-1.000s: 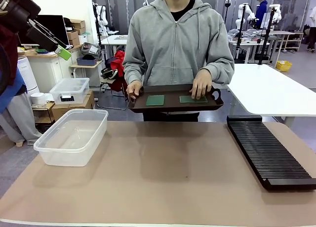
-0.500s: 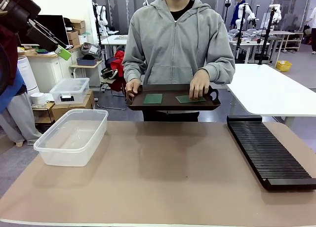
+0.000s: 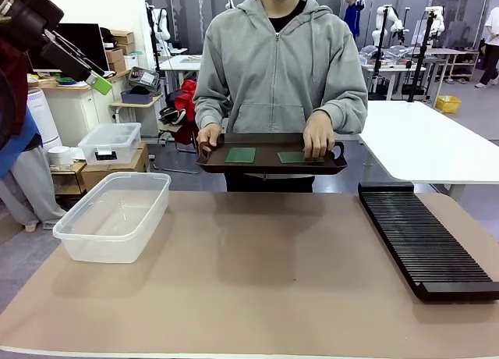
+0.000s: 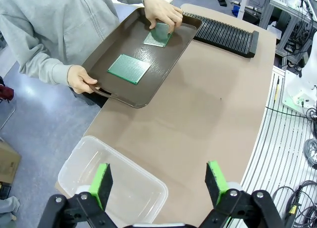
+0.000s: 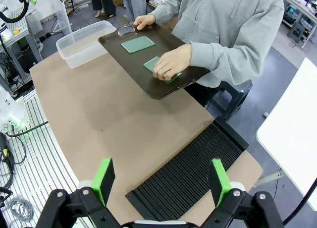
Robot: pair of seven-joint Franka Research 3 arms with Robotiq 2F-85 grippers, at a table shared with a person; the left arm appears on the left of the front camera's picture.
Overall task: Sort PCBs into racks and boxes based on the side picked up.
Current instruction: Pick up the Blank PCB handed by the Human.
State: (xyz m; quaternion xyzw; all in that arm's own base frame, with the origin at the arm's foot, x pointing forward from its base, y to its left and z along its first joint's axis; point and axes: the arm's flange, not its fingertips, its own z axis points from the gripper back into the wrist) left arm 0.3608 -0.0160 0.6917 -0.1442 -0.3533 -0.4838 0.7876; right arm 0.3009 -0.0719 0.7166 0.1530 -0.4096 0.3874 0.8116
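Presentation step, nothing picked yet. Counting 2 PCBs [image 4: 129, 68], green face up, flat and apart on 1 dark brown tray [image 3: 269, 167] held by a person [image 3: 281, 70] at the far edge of the table [image 3: 257, 281]. Bare PCB [image 3: 240, 154] toward the box side. Covered PCB [image 3: 296, 158] partly under 1 hand [image 3: 318, 134], with the other hand [image 3: 208, 135] on the tray handle.

1 clear box [image 3: 109, 248] at robot's left, looks empty. 1 black slotted rack [image 3: 425, 246] at robot's right, no board seen in the slots.

2 grippers. Left gripper [image 4: 159, 182] spread wide, pinching nothing, high over the box end. Right gripper [image 5: 161, 181] spread wide, pinching nothing, high over the rack end.

Next move, as a judgement: reach across to the tray and pinch 1 board, likely the bare one. Calls for a thin, flat grasp off a smooth surface and a steady tray. Then rack or box, by side picked.
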